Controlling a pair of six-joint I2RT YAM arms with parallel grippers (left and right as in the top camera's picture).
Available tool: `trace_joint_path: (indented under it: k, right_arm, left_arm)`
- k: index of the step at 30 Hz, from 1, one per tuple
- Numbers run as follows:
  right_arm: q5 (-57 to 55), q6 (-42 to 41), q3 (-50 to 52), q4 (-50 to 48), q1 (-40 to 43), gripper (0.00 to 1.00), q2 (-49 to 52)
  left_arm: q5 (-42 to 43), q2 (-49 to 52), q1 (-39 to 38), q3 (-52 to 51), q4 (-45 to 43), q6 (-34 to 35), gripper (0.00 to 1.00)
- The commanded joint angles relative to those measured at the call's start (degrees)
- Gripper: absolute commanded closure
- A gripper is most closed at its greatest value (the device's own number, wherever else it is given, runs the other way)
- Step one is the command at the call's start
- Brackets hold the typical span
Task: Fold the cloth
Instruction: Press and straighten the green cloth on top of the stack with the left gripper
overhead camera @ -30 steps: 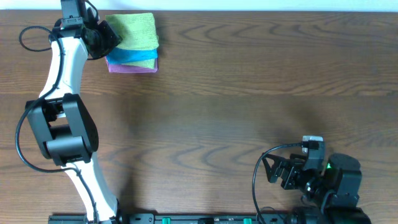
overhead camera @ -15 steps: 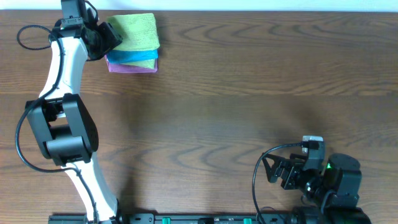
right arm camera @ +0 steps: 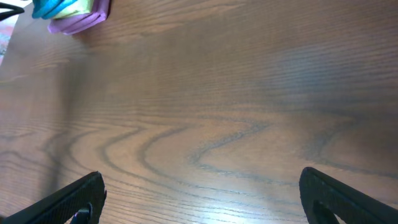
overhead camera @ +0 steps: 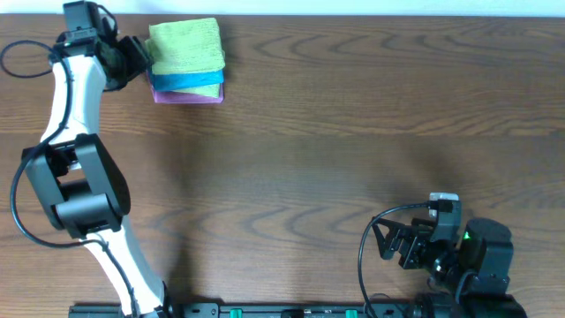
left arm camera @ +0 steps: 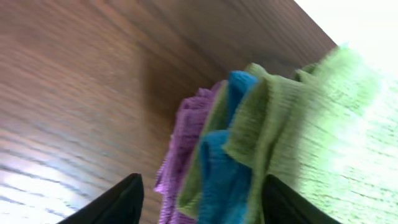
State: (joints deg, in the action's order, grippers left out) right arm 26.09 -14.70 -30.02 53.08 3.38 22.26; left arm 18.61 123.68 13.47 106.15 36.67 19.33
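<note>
Evidently the cloth [overhead camera: 185, 44] is stacked folded over a blue cloth [overhead camera: 190, 79], just ahead of the left pincer [overhead camera: 139, 60], held spread so nothing is dragged; the right pincer [overhead camera: 387, 240] is parked spread.

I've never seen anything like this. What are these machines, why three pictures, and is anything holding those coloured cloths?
These are two robot arms at a wooden table. The wide picture looks straight down from above. The other two come from a camera on each arm's wrist, so the dark shapes at their lower edges are that arm's own fingers. At the far left lie four folded cloths, stacked: the lime-green cloth on top, a blue cloth under it, then another green one, and a purple cloth at the bottom. The left gripper sits at their left edge, jaws apart, apparently gripping nothing. The right gripper rests near the front, wide open and empty.
</note>
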Motion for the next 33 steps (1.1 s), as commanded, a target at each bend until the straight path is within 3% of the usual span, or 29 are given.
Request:
trace_joint_path:
  k: [1,5,11,15,33]
  right_arm:
    - [0.0,-0.7,0.2,0.1,0.4,0.01,-0.3]
    - [0.0,-0.7,0.2,0.1,0.4,0.01,-0.3]
    - [0.0,-0.7,0.2,0.1,0.4,0.01,-0.3]
    - [0.0,-0.7,0.2,0.1,0.4,0.01,-0.3]
    - [0.0,-0.7,0.2,0.1,0.4,0.01,-0.3]
  left_arm:
    - [-0.6,-5.3,0.4,1.4,0.2,-0.7,0.46]
    - [-0.5,-9.1,0.1,1.4,-1.2,-0.2,0.52]
    - [5.7,-10.5,-1.7,1.4,-7.1,5.7,0.85]
    - [4.9,-9.7,-4.1,1.4,-10.5,7.9,0.94]
    - [1.0,5.4,-11.7,1.4,-16.9,12.6,0.94]
